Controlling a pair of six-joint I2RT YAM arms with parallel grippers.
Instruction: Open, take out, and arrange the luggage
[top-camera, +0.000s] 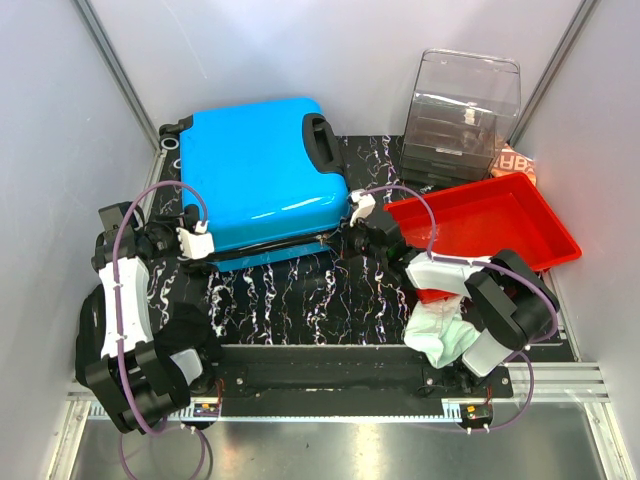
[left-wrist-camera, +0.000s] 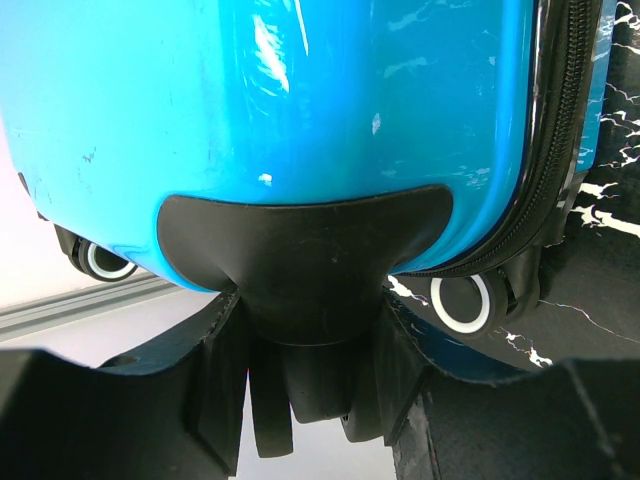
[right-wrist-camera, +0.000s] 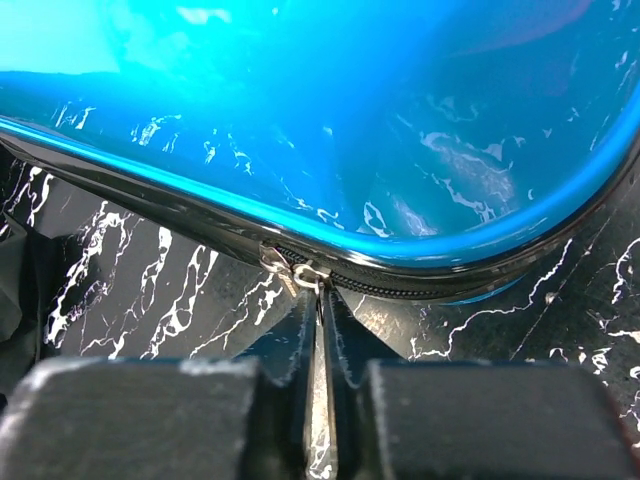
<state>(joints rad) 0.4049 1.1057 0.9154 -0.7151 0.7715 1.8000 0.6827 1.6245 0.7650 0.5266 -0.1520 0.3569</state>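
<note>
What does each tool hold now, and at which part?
The left tool grips the luggage by the black foot at its wheel end. The right tool pinches the zipper pull on its edge.

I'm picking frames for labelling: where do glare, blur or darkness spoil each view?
Top view: sharp, evenly lit, soft sheen on the suitcase. Left wrist view: suitcase crisp, small white glints, left fingers dark and close. Right wrist view: suitcase washed by glare and marbled reflections, zip pull sharp, right fingers blurred.
</note>
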